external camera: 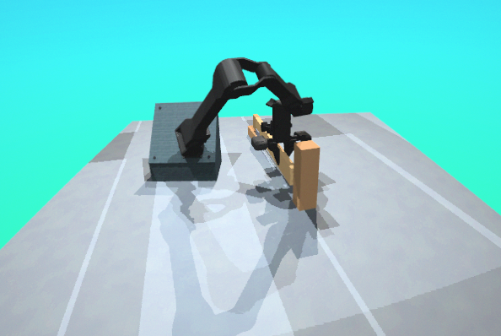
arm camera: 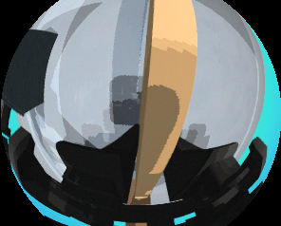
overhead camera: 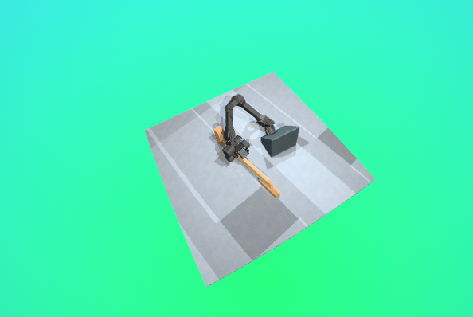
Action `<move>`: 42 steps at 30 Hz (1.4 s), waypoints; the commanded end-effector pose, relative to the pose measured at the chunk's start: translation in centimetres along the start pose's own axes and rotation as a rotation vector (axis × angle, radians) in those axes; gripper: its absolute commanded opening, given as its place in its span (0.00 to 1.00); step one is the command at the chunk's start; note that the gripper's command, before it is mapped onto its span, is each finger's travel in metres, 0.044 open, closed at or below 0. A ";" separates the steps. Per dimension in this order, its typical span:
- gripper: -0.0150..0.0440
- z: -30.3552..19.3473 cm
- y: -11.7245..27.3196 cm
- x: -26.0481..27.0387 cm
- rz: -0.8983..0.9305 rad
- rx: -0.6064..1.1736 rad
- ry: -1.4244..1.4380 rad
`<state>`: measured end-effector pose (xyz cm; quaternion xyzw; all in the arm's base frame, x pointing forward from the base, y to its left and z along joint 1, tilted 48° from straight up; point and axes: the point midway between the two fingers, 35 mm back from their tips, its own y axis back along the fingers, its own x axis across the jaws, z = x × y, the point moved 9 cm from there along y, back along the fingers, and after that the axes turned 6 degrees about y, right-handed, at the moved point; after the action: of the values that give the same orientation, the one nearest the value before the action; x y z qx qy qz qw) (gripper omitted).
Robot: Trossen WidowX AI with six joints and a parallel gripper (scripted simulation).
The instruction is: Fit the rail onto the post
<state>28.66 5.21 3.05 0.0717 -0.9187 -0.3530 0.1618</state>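
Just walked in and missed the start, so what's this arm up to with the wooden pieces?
The single arm's gripper is shut on a long wooden rail, gripping it near the end closest to the short upright post. The rail's far end sits at the low footboard block. The near end appears low beside the post; whether the pegs have entered the holes cannot be seen. The arm reaches over from its dark base block.
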 end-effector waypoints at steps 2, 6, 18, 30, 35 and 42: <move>0.25 0.1 0.4 -0.1 -0.004 -0.011 0.000; 0.25 0.1 0.6 -0.1 -0.004 -0.011 0.000; 0.25 0.1 1.2 -0.1 -0.004 -0.011 0.000; 0.25 0.1 1.8 -0.1 -0.004 -0.011 0.000; 0.25 0.1 2.1 -0.1 -0.004 -0.011 0.000; 0.25 0.0 2.4 -0.1 -0.004 -0.012 0.000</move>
<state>28.68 6.75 4.48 0.0727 -0.9193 -0.3512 0.1621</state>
